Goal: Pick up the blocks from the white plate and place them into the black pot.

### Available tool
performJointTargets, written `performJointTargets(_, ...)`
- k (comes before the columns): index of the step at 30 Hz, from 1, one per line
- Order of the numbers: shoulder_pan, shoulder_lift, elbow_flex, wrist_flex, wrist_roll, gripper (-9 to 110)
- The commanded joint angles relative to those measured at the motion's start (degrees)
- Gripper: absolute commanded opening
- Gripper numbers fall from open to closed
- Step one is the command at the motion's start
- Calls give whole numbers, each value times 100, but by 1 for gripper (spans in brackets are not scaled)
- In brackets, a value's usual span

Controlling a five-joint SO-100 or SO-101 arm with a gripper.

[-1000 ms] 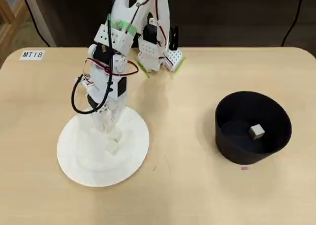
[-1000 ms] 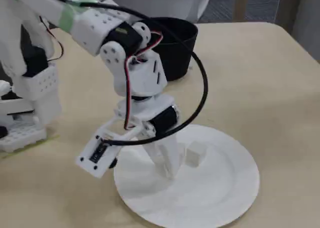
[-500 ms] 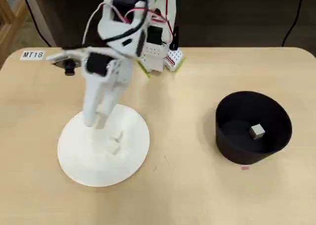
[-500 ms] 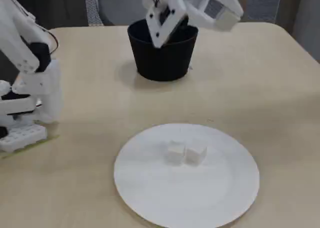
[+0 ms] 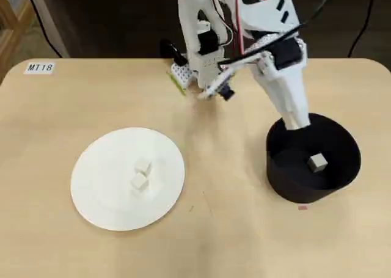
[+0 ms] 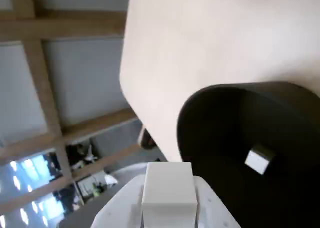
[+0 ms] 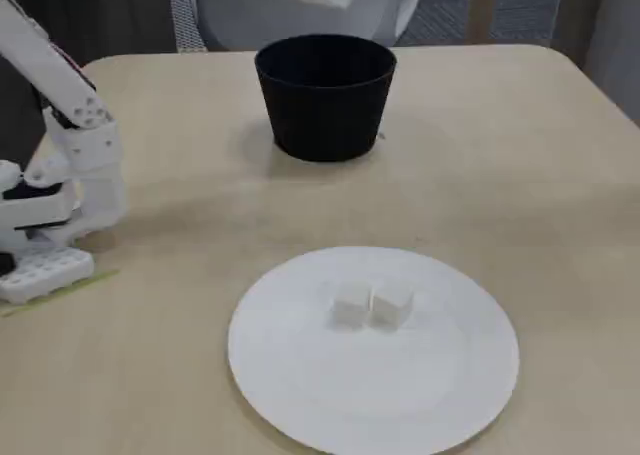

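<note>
In the wrist view my gripper (image 6: 169,200) is shut on a whitish-grey block (image 6: 169,188), held above the near rim of the black pot (image 6: 215,133). One block (image 6: 258,159) lies on the pot's floor. From overhead, my gripper (image 5: 295,119) hangs over the back-left rim of the pot (image 5: 287,189), where the block (image 5: 317,162) rests inside. Two blocks (image 5: 143,167) (image 5: 140,182) sit side by side on the white plate (image 5: 104,198). The fixed view shows the same pair (image 7: 350,305) (image 7: 392,305) on the plate (image 7: 400,405) in front of the pot (image 7: 325,115).
The arm's base (image 5: 192,70) stands at the table's back edge in the overhead view, and at the left (image 7: 50,225) in the fixed view. A label "MT18" (image 5: 40,67) is stuck at the back left corner. Bare tabletop lies between plate and pot.
The arm has lifted off the plate with a block and swung across to the pot. Two blocks stay on the plate, one stays in the pot.
</note>
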State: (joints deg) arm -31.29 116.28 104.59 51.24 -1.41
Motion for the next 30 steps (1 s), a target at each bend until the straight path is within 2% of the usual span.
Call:
performJointTargets(1, -211, -439, -439, -211, -79, -2)
performJointTargets(8, -246, -1143, -809, -141, -97, -2)
performJointTargets(13, -378, -1670, -1512, 571, -246, -2)
performJointTargets(20, -483, -1723, -1582, 738, -211, -2)
performJointTargets(21, -483, -1714, -1582, 765, -211, 1)
performJointTargets(23, -510, -1679, -1573, 835, -343, 19)
performJointTargets(24, -519, -1652, -1556, 844, -369, 24)
performJointTargets(28, -527, -1626, -1582, 870, -387, 30)
performJointTargets(30, -492, -1617, -1582, 870, -325, 26)
